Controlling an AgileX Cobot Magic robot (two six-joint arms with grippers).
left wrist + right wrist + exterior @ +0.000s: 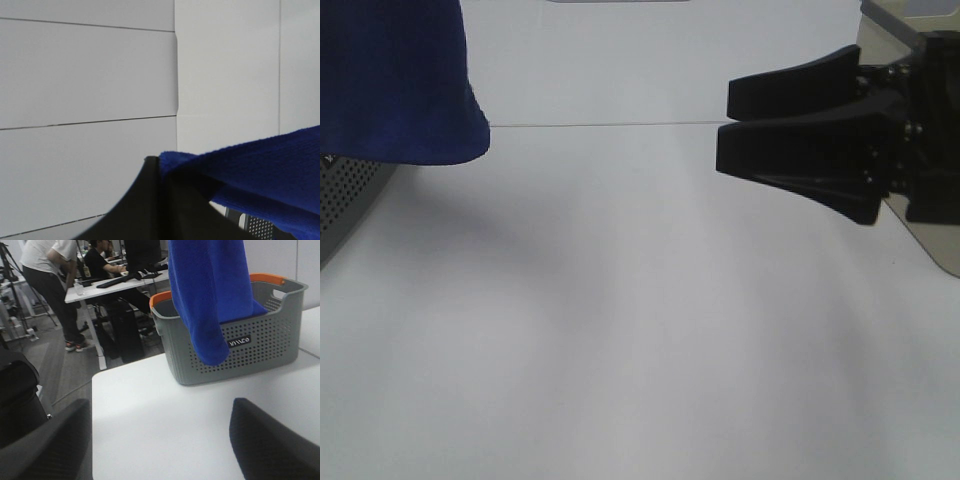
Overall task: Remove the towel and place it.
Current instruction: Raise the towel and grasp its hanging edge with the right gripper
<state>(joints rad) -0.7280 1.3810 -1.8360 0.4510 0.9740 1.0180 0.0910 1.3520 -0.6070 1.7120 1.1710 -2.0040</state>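
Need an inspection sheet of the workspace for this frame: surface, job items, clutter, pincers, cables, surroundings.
Surface: white table, bare where it shows.
Job's things: blue towel hangs from above, with its lower end over the front wall of the grey basket and part of it inside.
Clutter: beige bin at the table's right edge.
Grippers: left pincer is shut on the towel's edge. Right pincer is open and empty, above the table and apart from the basket.
Cables: nothing seen.
Surroundings: people at desks beyond the table; pale panelled wall.
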